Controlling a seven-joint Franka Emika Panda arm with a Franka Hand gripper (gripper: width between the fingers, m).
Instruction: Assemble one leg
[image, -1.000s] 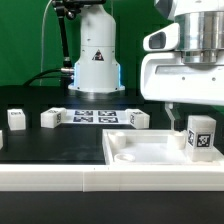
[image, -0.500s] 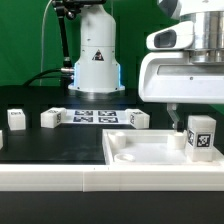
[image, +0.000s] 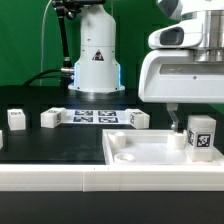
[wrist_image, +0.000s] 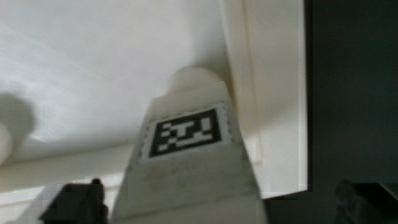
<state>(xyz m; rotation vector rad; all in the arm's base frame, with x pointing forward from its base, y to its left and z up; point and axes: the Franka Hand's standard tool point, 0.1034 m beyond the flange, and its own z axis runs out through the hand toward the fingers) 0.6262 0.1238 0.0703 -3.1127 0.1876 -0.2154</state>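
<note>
The large white panel (image: 150, 152) with its raised rim lies at the near edge of the black table (image: 60, 145), toward the exterior view's right, and it holds one thing: the leg (image: 201, 137), standing upright in the panel's corner on that side with its square tag facing the camera. The arm's white body fills the upper right of the exterior view, and its gripper (image: 178, 118) hangs directly over the leg; compared with a second ago the arm body sits at the same height in the frame, while the leg and every loose part stay where they were. Beyond the panel the marker board (image: 96, 116) lies flat by the robot's base (image: 96, 60). Three other small white tagged blocks stand on the table: one (image: 16, 118) at the exterior view's left, one (image: 51, 117) just beside the board, one (image: 139, 118) at the board's other end. In the wrist view the two dark fingertips (wrist_image: 75, 200) stand spread apart on either side of the leg (wrist_image: 187, 150), not touching it.
</note>
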